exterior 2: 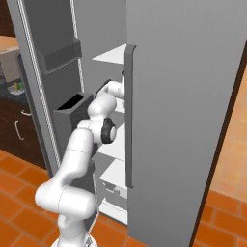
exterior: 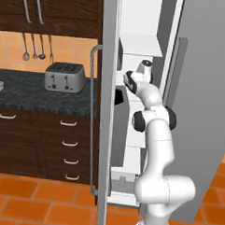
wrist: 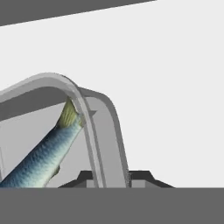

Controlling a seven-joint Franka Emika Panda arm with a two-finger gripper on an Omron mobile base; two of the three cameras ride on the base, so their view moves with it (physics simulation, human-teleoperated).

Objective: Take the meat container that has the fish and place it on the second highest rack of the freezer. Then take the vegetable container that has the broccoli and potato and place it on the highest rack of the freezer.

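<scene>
The white arm (exterior: pixel 155 149) reaches up and forward into the open freezer (exterior: pixel 140 55), its wrist bent toward the white shelves inside; in the right base view the same arm (exterior 2: pixel 79 149) passes between the open door (exterior 2: pixel 48 72) with its grey door bins and the closed grey door panel (exterior 2: pixel 188 111), and the hand end is hidden behind that panel's edge. In the hand view the tool (wrist: pixel 113 178) shows its two dark tips at the bottom, one on each side of the curved grey rim of the meat container (wrist: pixel 98 131). The tips sit close against the rim wall, but whether they press it or stand just off it cannot be told. Inside the container lies the fish (wrist: pixel 41 157), blue-grey and scaled, with its yellowish tail fin up against the rim near the tool. The container rests against a plain white surface of the freezer interior, with a dark grey band across the top; which rack it is on cannot be told. To the left of the freezer in the left base view, a silver toaster (exterior: pixel 65 77) stands on the dark speckled bench (exterior: pixel 35 98) above brown drawers, with utensils hanging on the orange wall behind.
</scene>
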